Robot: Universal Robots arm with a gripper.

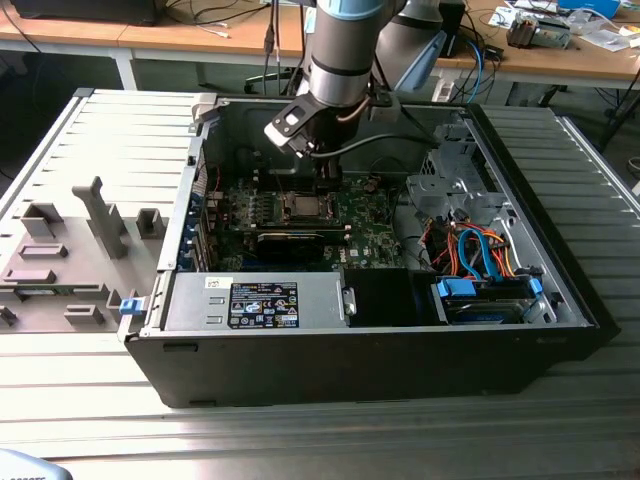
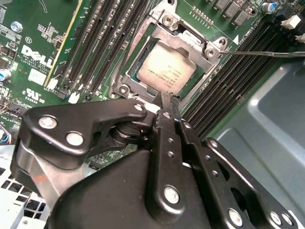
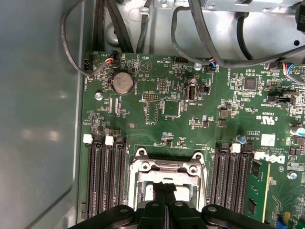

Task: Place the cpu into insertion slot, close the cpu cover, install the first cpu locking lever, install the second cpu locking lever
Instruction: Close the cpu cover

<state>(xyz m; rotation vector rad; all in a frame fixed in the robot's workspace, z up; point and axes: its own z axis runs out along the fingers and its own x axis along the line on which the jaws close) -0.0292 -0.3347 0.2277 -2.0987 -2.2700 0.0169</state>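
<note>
Fingers (image 2: 165,129): clenched tip to tip, nothing seen between them. Tips of gripper (image 2: 167,101) at the edge of the cpu cover (image 2: 125,78). Position of cpu (image 2: 164,67): seated flat in the insertion slot (image 2: 137,71), mid-motherboard (image 2: 43,28) between two banks of memory slots (image 2: 102,43), cover down around it. One thin lever (image 2: 267,53) standing out sideways from the cover's corner, over the memory slots.

Grey ribbed metal bench (image 1: 330,440) in the exterior view. Around its middle, lying on its side with the open face up, a black computer case (image 1: 380,360). At nine o'clock of the case and touching it, laid out flat, a grey panel (image 1: 130,140) with grey upright fittings. At seven o'clock, by the bench's edge, part of a white object (image 1: 25,468).
</note>
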